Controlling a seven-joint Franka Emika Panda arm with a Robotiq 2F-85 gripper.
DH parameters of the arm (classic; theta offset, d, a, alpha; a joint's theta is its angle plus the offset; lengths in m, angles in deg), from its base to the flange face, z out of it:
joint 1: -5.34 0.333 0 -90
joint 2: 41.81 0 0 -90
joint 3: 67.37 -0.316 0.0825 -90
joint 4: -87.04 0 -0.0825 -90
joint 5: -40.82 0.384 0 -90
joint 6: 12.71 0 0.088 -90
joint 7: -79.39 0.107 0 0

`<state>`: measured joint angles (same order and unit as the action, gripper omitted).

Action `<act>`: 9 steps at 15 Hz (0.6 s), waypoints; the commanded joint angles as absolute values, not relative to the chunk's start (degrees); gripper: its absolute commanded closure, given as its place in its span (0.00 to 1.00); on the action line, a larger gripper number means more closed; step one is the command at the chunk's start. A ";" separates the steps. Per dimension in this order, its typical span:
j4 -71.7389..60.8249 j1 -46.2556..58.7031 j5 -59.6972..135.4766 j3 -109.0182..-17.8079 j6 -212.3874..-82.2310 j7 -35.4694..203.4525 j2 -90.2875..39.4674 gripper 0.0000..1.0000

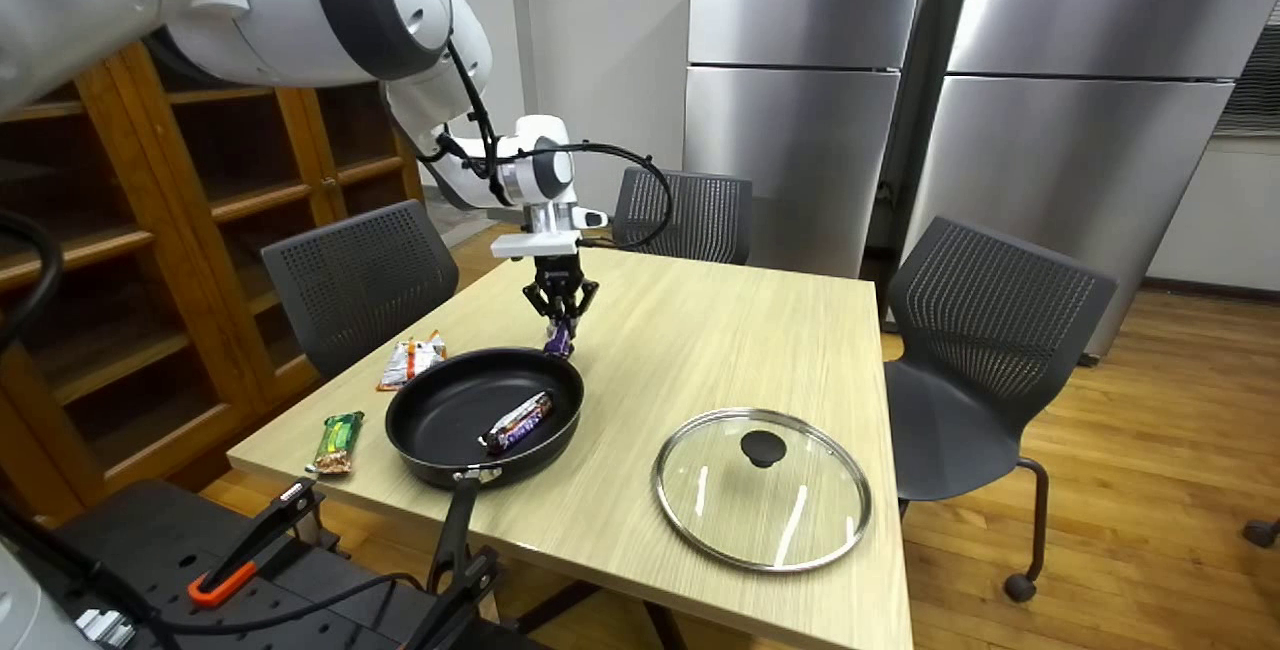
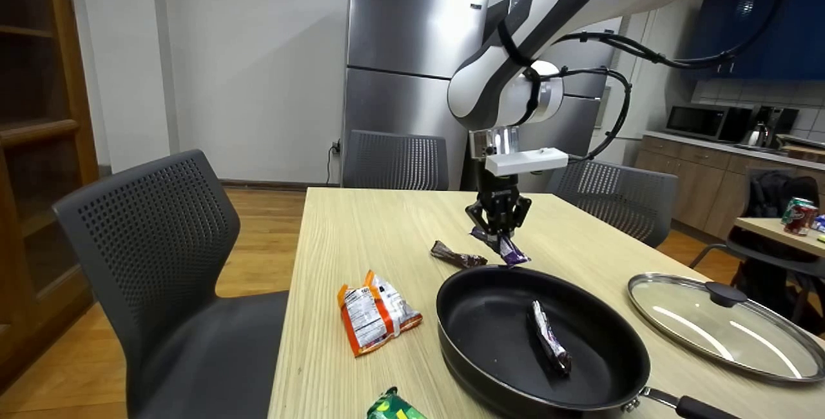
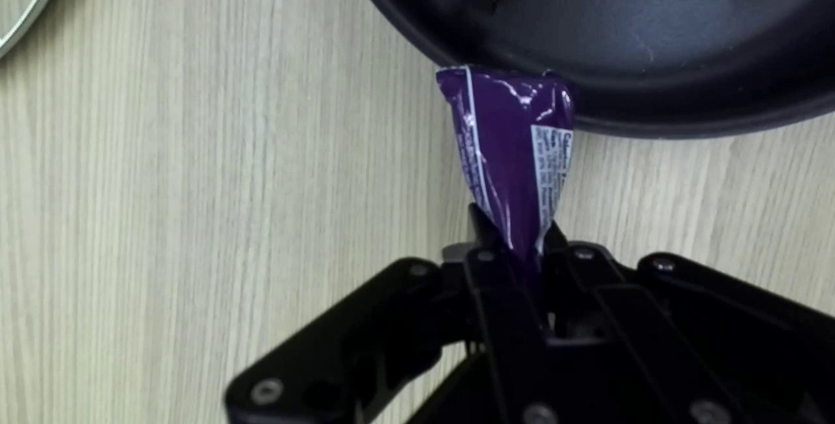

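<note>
Pinching a purple packet (image 3: 512, 143) in the gripper (image 3: 520, 235); jaws almost together, just squeezed wrapper between them. Packet is at the edge of the black pan (image 2: 490, 335), roughly across from the handle (image 1: 455, 535); wrist view shows its flared end overlapping the pan's edge, can't tell if touching. Handling, my guess: light, soft, shiny film likely slippery, and it narrows hard under the pinch, so not stiff there. Contents can't be told; a hard squeeze could crush them. Best hold is across the middle, and in an exterior view the grip looks about there, ends poking out both sides. Grabbing only a crimped end would probably let it swing or slide. Around it: a wrapped bar (image 2: 548, 338) lying in the pan, a brown packet (image 2: 457, 256) on the table (image 1: 720, 330) near the pan, an orange-and-white bag (image 2: 377, 312) and green packet (image 1: 338, 443) beside the pan, glass lid (image 1: 763, 490) well apart from the gripper.
</note>
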<state>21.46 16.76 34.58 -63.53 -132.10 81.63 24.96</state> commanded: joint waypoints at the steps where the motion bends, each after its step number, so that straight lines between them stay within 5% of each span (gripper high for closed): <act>1: 7.72 19.22 32.94 -62.77 -137.71 83.45 16.83 0.96; 9: -11.64 21.70 28.41 -63.30 -147.70 86.24 6.31 0.96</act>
